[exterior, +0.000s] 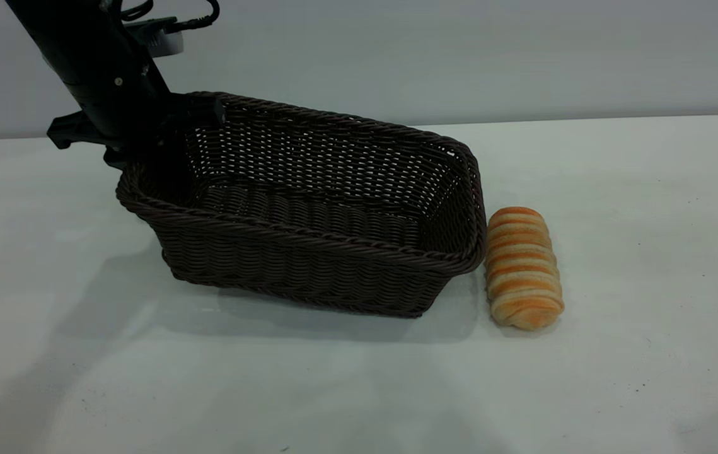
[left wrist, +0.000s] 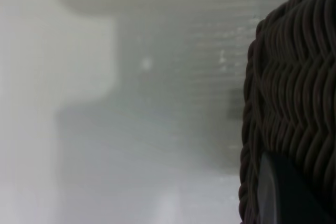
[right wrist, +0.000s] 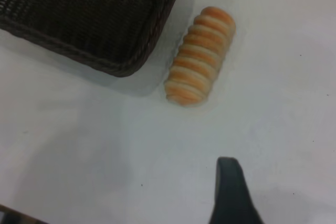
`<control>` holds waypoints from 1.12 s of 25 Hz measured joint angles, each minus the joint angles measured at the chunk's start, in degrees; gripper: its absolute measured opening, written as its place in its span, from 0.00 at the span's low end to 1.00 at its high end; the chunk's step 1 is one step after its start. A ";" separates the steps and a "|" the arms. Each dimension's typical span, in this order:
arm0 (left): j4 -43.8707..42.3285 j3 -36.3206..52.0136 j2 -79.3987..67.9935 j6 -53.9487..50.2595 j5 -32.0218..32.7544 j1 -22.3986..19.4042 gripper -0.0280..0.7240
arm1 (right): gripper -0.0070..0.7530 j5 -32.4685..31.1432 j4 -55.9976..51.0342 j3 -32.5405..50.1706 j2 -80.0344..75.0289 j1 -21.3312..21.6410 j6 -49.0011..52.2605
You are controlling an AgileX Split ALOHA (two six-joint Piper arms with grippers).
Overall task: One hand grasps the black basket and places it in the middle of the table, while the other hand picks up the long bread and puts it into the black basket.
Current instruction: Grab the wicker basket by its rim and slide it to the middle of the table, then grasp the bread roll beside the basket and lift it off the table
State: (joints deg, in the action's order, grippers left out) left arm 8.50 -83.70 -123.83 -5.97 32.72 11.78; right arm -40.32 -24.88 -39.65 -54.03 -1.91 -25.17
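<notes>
One tool point(exterior: 144, 148), the left, pinches the black basket point(exterior: 308, 208) rim; the long bread point(exterior: 522, 268) lies beside it.

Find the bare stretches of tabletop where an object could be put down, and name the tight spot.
The table is bare right of the long bread, along the whole near edge in front of the black basket, and left of it. It is tight between basket and bread, and at the basket's left end, where the left gripper grips the rim.
</notes>
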 joint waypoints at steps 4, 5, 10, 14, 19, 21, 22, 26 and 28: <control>0.00 0.00 0.00 -1.38 0.83 0.00 0.22 | 0.63 0.00 0.00 0.00 0.00 0.00 -0.04; 0.00 0.00 0.00 -1.59 1.04 0.00 0.24 | 0.63 0.00 0.00 0.00 0.00 0.00 -0.04; -0.96 -0.06 0.00 -1.81 1.44 0.00 0.44 | 0.63 -0.35 0.00 0.00 0.00 0.00 -0.19; -4.04 -0.13 0.06 -4.51 2.33 0.00 0.56 | 0.63 -0.42 0.00 0.00 0.00 0.00 -0.19; -10.96 -0.13 2.13 -8.60 5.29 0.00 0.58 | 0.63 -0.75 -0.14 0.00 -0.05 0.00 -0.25; -13.32 -0.13 4.77 -9.41 5.80 0.00 0.58 | 0.63 -0.88 -1.67 0.00 -0.57 0.00 -1.42; -14.20 -0.13 6.12 -9.59 5.92 0.00 0.58 | 0.63 -0.80 -3.15 0.00 -1.25 0.00 -2.41; -15.76 -0.13 12.33 -9.39 6.23 0.00 0.58 | 0.63 1.59 -10.47 0.00 -6.57 0.00 -8.87; -16.48 -0.13 14.92 -9.26 6.84 0.00 0.58 | 0.63 4.22 -13.12 -0.14 -10.23 0.00 -11.64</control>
State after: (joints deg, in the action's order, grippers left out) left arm -7.98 -83.84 -108.92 -15.23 39.56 11.78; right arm -36.10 -38.00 -39.79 -64.26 -1.91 -36.80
